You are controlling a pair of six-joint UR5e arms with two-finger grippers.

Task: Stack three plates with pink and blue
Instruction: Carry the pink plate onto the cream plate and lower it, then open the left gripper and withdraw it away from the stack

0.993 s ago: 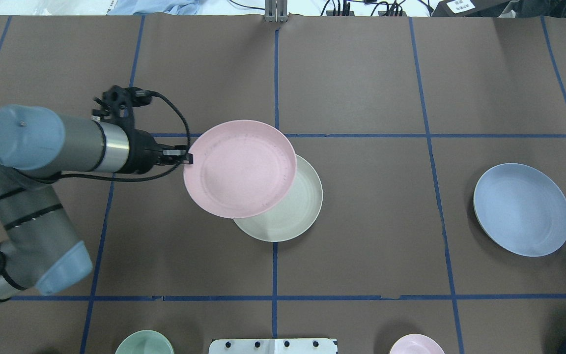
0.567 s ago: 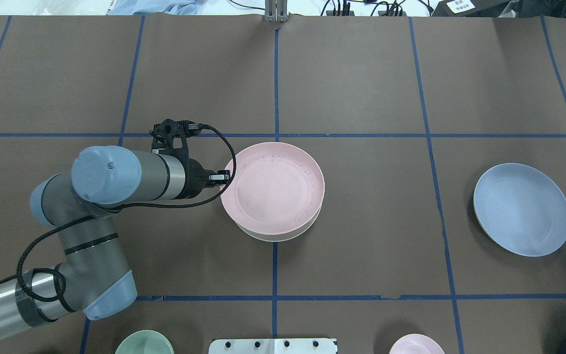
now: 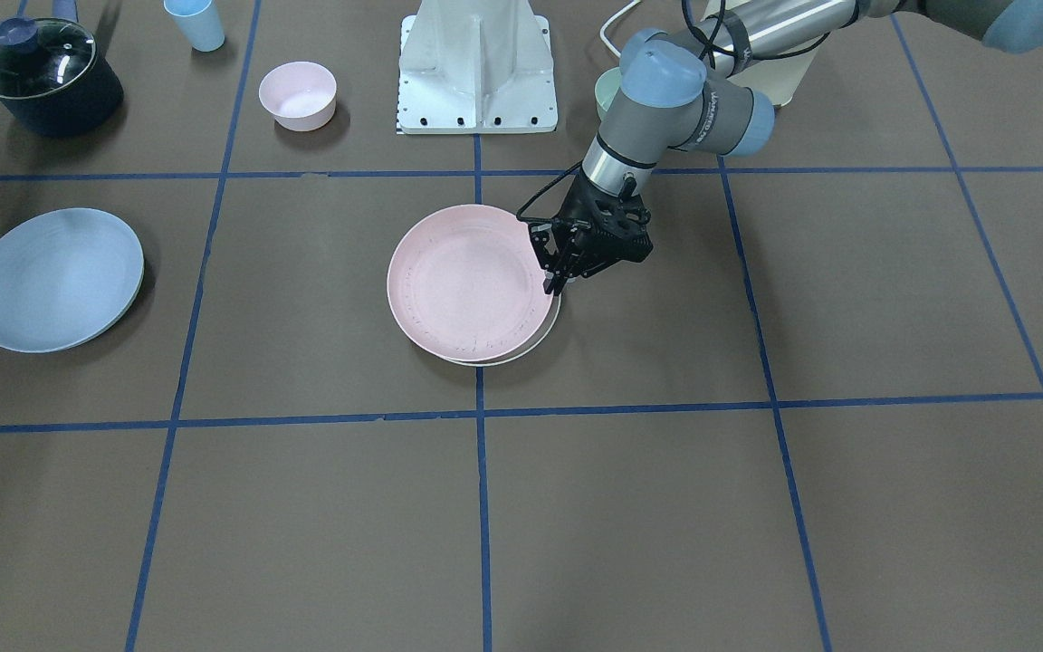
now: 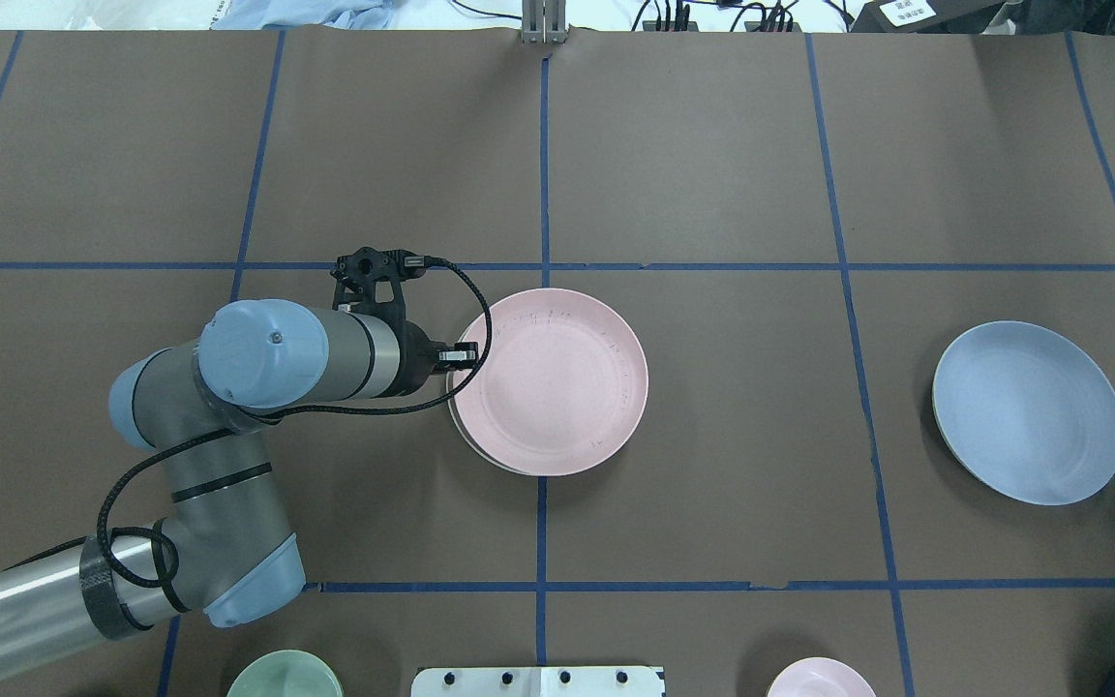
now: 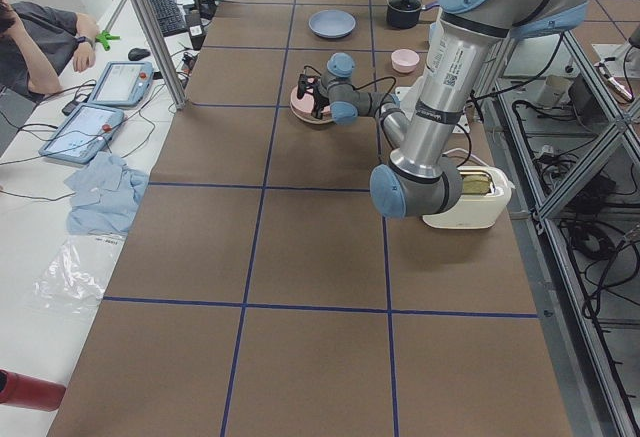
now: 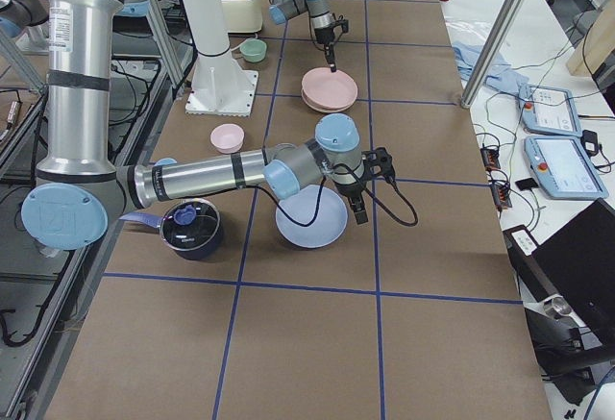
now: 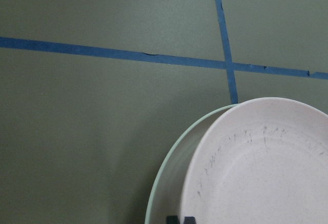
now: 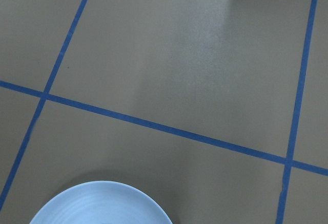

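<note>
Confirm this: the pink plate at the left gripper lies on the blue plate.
Wrong: the pink plate at the left gripper lies on the cream-white plate, as the left wrist-mounted view shows. The blue plate sits apart.

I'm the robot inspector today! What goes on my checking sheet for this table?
Surface: brown table, blue tape grid.
Job's things: pink plate on the cream-white plate, slightly off-centre; blue plate apart, unstacked.
Clutter: green bowl, pink bowl, lidded pot, blue cup.
Grippers: left gripper pinches the pink plate's rim; right gripper beside the blue plate, open or shut unclear.
Cables: black cable loops off the left wrist.
Surroundings: a person seated by tablets.
</note>
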